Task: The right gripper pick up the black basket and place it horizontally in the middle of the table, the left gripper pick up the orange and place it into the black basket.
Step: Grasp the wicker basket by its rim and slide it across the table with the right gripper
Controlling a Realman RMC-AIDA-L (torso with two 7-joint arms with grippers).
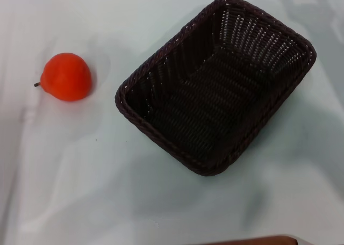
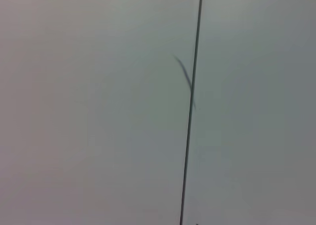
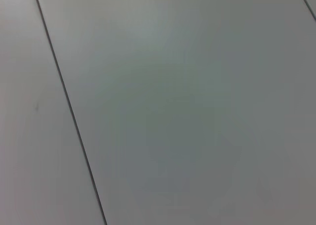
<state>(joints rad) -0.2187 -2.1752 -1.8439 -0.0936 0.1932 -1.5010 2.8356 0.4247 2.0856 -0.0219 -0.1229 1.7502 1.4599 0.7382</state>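
The black basket (image 1: 215, 86) rests on the table (image 1: 80, 175), right of centre, opening upward, its long axis running diagonally from near-left to far-right. The orange (image 1: 67, 77) lies on its side well apart to the basket's left, its short dark stem pointing left. Neither end effector appears in any view, so whether they are open or closed cannot be told; both wrist views show only pale panelling with dark seams

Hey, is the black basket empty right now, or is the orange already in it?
Empty. The head view shows only bare weave inside the black basket, and the orange lies on the table to its left, apart from it.
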